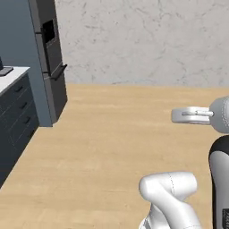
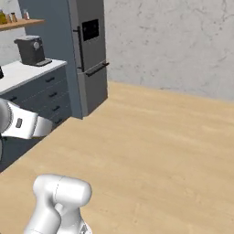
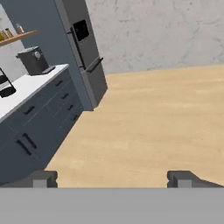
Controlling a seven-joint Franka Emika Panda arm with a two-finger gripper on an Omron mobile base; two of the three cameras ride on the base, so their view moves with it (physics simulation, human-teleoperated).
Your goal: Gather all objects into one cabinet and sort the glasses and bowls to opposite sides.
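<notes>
grey fridge (image 3: 85, 52) top cut off; end effector (image 3: 111, 178) open, empty.

Kitchen corner: what can be counted

One tall grey refrigerator (image 2: 91, 55) stands against the speckled wall, with two dark bar handles on its front, one upright and one slanted, and one dark panel set into its upper door. One coffee machine (image 2: 31, 50) sits on the white countertop (image 2: 27, 71) at its far end, next to the tall slate panel. One wooden shelf (image 3: 17, 38) hangs above it, carrying four small jars or bottles, too small to tell apart. One run of dark lower cabinets (image 3: 39, 118) sits under the countertop; its short black handles number at least six in the hand view. One dark appliance (image 3: 5, 86) shows partly at the left edge.
</notes>
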